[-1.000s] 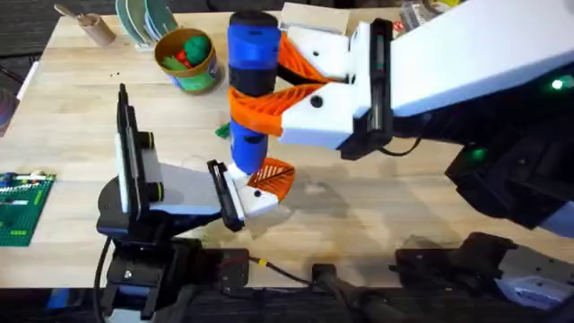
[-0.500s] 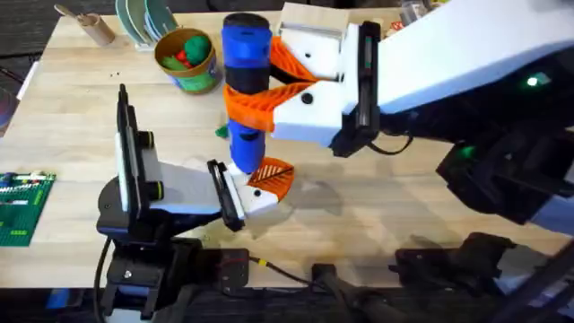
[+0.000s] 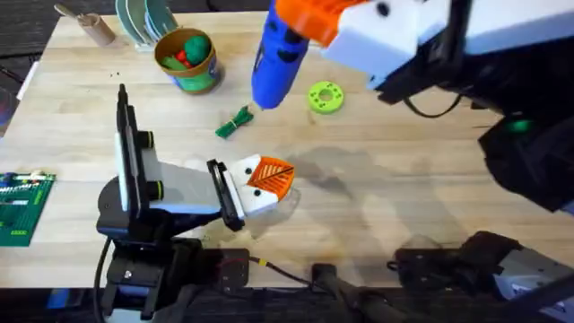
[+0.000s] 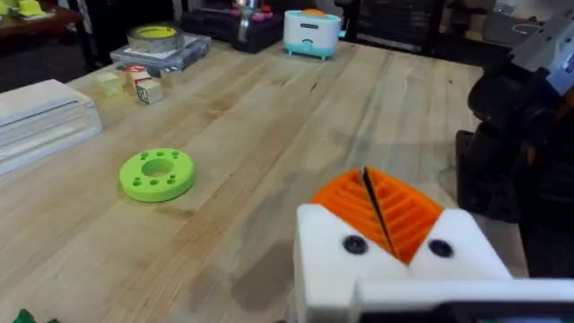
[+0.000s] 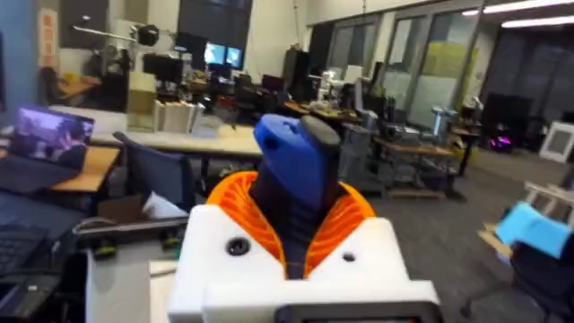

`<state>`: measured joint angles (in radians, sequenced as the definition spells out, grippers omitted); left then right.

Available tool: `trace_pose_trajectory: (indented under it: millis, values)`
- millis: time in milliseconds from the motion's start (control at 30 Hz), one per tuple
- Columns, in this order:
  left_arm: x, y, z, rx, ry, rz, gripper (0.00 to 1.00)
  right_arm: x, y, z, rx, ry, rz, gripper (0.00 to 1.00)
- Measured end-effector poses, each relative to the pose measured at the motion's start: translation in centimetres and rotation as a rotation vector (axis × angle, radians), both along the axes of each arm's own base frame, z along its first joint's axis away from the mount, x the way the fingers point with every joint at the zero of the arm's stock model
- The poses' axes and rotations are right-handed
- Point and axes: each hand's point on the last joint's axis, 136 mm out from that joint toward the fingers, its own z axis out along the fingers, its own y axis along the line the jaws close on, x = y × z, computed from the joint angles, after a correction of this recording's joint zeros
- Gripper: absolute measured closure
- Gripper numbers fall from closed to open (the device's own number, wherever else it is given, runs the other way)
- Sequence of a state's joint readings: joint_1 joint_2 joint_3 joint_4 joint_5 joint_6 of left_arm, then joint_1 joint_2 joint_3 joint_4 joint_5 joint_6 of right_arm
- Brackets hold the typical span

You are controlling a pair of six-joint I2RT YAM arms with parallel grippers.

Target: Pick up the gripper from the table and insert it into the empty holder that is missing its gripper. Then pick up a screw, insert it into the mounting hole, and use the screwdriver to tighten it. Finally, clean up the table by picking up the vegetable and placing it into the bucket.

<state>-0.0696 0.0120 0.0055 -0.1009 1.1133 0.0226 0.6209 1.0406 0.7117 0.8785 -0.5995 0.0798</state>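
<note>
The left end effector (image 3: 260, 184) is seen low over the table (image 3: 377, 206), near the front edge, with its white fingers brought together and its orange ribbed pads (image 4: 381, 208) pressed face to face; nothing is gripped between them. In the left wrist view, a thin dark seam is shown where the two pads meet, and two dark screw heads are visible on the white finger bodies.

Just beyond this end effector and slightly to its left, the vegetable (image 3: 235, 122) is found lying flat on the wood, a small dark green sprig, apart from everything else. Farther out and to the right, a lime-green disc (image 3: 326, 97) with a ring of holes is seen resting on the table; it also appears in the left wrist view (image 4: 157, 173).

Above that area, the right end effector (image 3: 300, 22) is held high off the table, clamped on the screwdriver (image 3: 273, 58). The blue body is gripped near its upper end and hangs tilted, its lower end pointing down toward the vegetable without touching it. In the right wrist view, the blue screwdriver (image 5: 296, 170) is seen squeezed between the orange pads.

To the far left of the screwdriver, the bucket (image 3: 188, 72) is stood upright, with a green ball and something red inside it.
</note>
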Motion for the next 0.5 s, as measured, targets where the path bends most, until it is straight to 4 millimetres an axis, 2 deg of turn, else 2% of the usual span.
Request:
trace_pose_trajectory:
  millis: [67,100,167,233,367,500]
  values:
    - [0.0,0.0,0.0,0.000,0.000,0.000,0.989,0.8,-0.3,-0.6,-0.033,0.015,-0.029,0.920]
    - [0.0,0.0,0.0,0.000,0.000,0.000,0.989,1.5,-0.3,-1.5,-0.072,0.025,-0.052,0.920]
    - [0.0,0.0,0.0,0.000,0.000,0.002,0.989,3.5,-0.8,-4.0,-0.169,0.050,-0.123,0.922]
    - [0.1,0.0,0.0,0.000,0.000,0.003,0.989,6.4,-2.1,-7.2,-0.279,0.080,-0.233,0.923]
    - [0.1,0.0,0.0,0.000,0.000,0.004,0.989,12.4,-7.0,-13.8,-0.508,0.137,-0.467,0.925]
    - [0.1,0.0,0.0,0.000,0.000,0.004,0.989,15.8,-11.5,-18.2,-0.725,0.134,-0.634,0.927]
